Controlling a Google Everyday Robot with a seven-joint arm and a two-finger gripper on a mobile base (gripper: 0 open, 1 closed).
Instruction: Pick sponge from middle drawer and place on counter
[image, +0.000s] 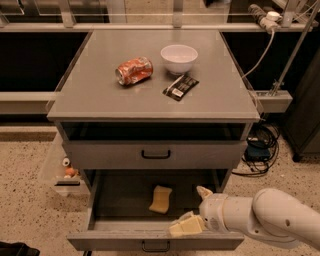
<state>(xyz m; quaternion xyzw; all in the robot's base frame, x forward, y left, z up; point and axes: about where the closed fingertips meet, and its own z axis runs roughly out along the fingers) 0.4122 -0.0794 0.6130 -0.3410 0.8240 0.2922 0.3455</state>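
The pale yellow-tan sponge (161, 199) lies flat in the open middle drawer (120, 240), near the middle of its floor. My gripper (192, 209) reaches in from the lower right on a white arm; it sits over the drawer's front right, a little right of and nearer than the sponge, not touching it. Its two tan fingers (184, 225) are spread apart and hold nothing. The counter (100, 95) is the grey cabinet top above.
On the counter lie a crushed red can (133, 70), a white bowl (179, 58) and a black snack wrapper (180, 86). The handled drawer front (155, 154) above is shut. Cables (260, 145) hang at the right; a clear bin (62, 170) stands at the left.
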